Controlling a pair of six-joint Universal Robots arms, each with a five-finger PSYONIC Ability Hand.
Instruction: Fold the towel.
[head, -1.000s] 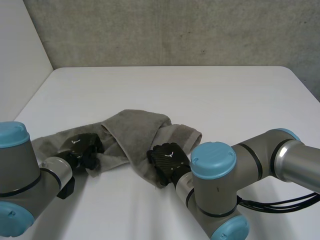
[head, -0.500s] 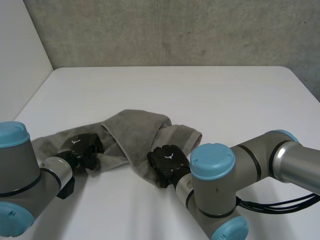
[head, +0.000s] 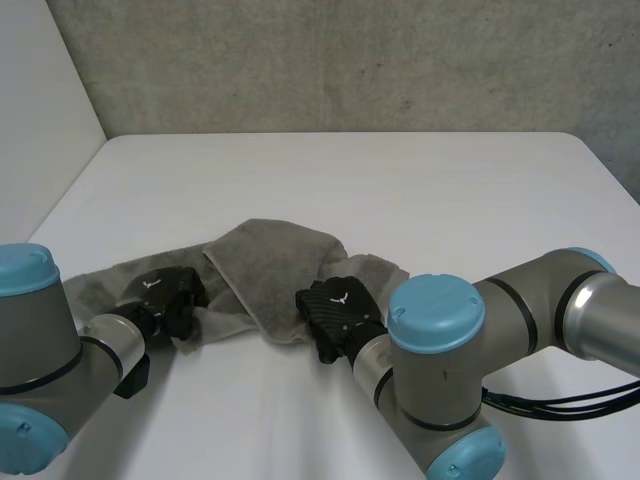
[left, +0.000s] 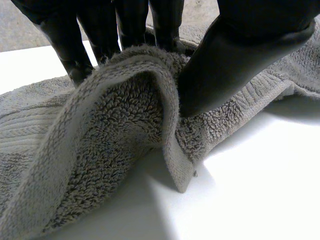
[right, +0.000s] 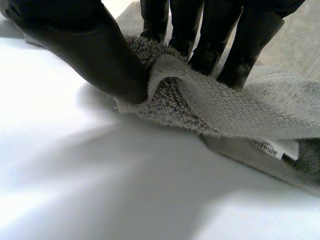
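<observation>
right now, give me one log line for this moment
task: fold towel | towel: bunched on table, not folded | left hand: pinches near edge, left part | right hand: pinches near edge, right part

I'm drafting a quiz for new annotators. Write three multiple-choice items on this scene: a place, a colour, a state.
1. Where on the table is the towel? A. far side; B. near half; C. hanging off the right edge.
2. The towel's colour? A. grey; B. blue; C. red.
3. The right hand is: A. open above the towel; B. shut on nothing; C. pinching the towel.
Answers: B, it lies close in, gripped by the left hand; A, grey in every view; C, thumb and fingers clamp a fold.
</observation>
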